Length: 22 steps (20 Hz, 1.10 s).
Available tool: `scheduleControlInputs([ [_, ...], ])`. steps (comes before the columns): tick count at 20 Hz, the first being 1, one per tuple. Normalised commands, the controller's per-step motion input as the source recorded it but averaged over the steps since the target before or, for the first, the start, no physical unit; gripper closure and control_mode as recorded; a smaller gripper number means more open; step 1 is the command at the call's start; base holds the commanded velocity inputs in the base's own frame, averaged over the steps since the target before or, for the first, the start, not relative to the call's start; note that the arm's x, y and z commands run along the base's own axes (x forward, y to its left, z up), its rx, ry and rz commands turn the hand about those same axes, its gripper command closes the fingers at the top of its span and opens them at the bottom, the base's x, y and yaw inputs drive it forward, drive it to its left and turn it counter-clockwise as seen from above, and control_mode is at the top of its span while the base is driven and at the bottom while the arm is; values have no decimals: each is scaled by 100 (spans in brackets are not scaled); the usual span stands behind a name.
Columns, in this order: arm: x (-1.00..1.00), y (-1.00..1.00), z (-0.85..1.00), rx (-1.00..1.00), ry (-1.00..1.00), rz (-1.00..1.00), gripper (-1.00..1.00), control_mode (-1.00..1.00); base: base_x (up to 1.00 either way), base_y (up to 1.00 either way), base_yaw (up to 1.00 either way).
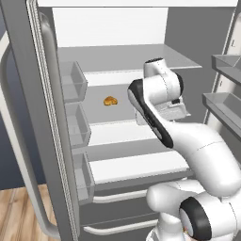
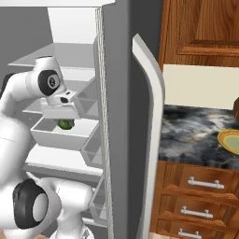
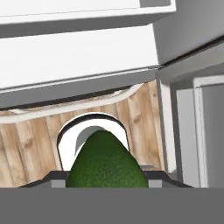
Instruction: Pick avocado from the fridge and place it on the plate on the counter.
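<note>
A white robot arm reaches into an open fridge [image 1: 141, 56], centre of the left base view. Its gripper [image 2: 65, 122] is clamped on the avocado [image 2: 66, 124], a small dark green fruit seen left of centre in the right base view, hanging under the hand just above a white drawer [image 2: 60, 133]. In the hand view the avocado [image 3: 108, 164] sits low and centred between the jaws, with wood floor [image 3: 30, 148] and white shelf edges beyond, so the hand looks tipped downward and the fruit is lifted clear, not resting on anything.

An orange-brown lumpy food [image 1: 110, 100] lies alone on a middle shelf, left of the arm, well apart from the hand.

The plate [image 2: 230, 141], yellow-rimmed, sits at the right edge of the right base view on the dark marbled counter [image 2: 196, 130]. The fridge door [image 2: 147, 130] stands edge-on between hand and plate. Getting there likely means drawing back out past shelf fronts and door bins, then swinging around that door edge; space inside looks tight.
</note>
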Motion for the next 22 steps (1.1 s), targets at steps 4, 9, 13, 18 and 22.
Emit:
scheduleControlInputs([
  [4, -100, -4, 13, 3, 0, -5, 100, -100, 0, 0, 0],
  [9, -85, -6, 30, 9, -3, 0, 100, -100, 0, 0, 0],
  [13, -18, -3, -6, 1, -2, 0, 100, -100, 0, 0, 0],
  [18, -72, -2, -1, 0, -5, 0, 100, -100, 0, 0, 0],
  [22, -56, 0, 0, 0, 0, 0, 100, -100, 0, 0, 0],
])
